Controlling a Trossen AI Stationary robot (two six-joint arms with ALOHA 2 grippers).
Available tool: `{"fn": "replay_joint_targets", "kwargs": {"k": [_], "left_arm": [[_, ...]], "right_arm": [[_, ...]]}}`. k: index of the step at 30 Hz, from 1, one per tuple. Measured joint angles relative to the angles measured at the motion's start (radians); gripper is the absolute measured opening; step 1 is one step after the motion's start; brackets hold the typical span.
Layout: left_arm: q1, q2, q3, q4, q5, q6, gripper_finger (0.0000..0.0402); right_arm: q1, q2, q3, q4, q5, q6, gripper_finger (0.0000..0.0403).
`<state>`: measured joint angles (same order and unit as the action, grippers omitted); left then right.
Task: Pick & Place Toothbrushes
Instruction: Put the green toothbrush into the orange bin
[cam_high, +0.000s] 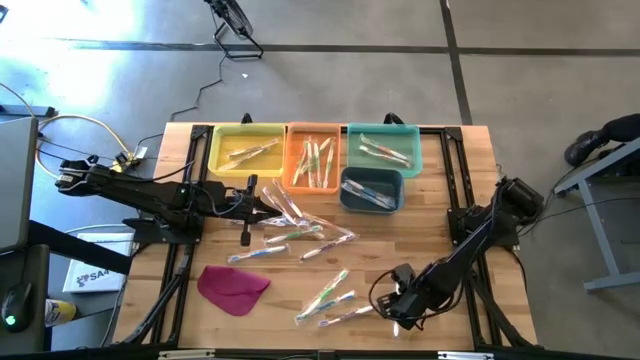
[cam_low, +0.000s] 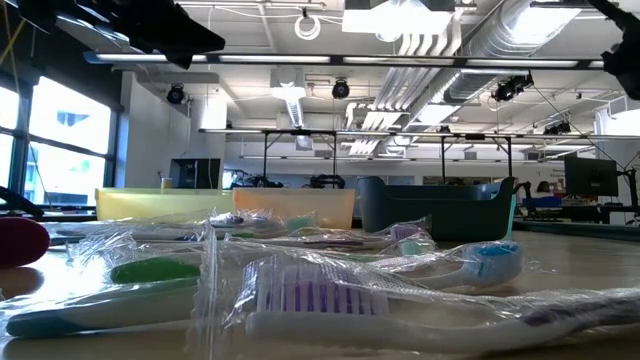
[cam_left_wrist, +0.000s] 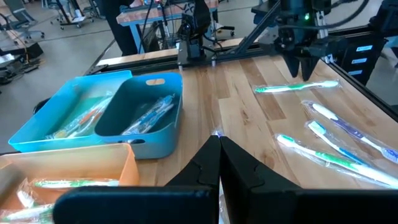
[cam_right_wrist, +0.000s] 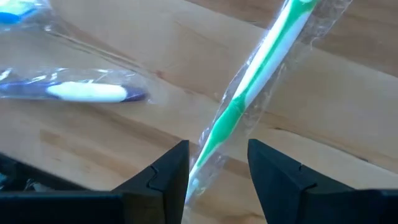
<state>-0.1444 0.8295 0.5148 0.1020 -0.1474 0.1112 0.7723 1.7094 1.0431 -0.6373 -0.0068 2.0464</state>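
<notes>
Near the table's front edge, the right gripper (cam_right_wrist: 217, 171), fingers apart, straddles a slim green-handled toothbrush in a clear glossy wrapper (cam_right_wrist: 249, 93) lying flat on the wood: light, stiff, probably slippery, best pinched mid-handle; left gripper (cam_left_wrist: 219, 155) waits closed.

The green brush (cam_right_wrist: 249, 87) runs off the top edge of the right wrist view, and its low end goes down between the fingers (cam_right_wrist: 165, 177), so the tip is hidden. The purple brush (cam_right_wrist: 87, 92) is cut off at the side. In the low view, the brushes (cam_low: 320, 300) up close are blurry and fill the front, hiding most of the desk (cam_low: 600, 245). From above, the brushes in the 4 bins (cam_high: 216, 160) are too small to count.
</notes>
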Motion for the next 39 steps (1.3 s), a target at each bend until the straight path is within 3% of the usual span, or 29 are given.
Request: {"fn": "replay_joint_targets", "kwargs": {"k": [21,34,39], "left_arm": [[0.000,0.000,0.000,-0.001,0.000,0.000,0.0000],[0.000,0.000,0.000,0.000,0.000,0.000,0.0000],[0.000,0.000,0.000,-0.001,0.000,0.000,0.0000]], "right_arm": [[0.009,0.114,0.002,0.116,-0.085,0.004,0.0150],[0.017,0.117,0.001,0.103,-0.104,0.000,0.0038],[0.026,0.117,0.001,0.100,-0.096,-0.001,0.0024]]}}
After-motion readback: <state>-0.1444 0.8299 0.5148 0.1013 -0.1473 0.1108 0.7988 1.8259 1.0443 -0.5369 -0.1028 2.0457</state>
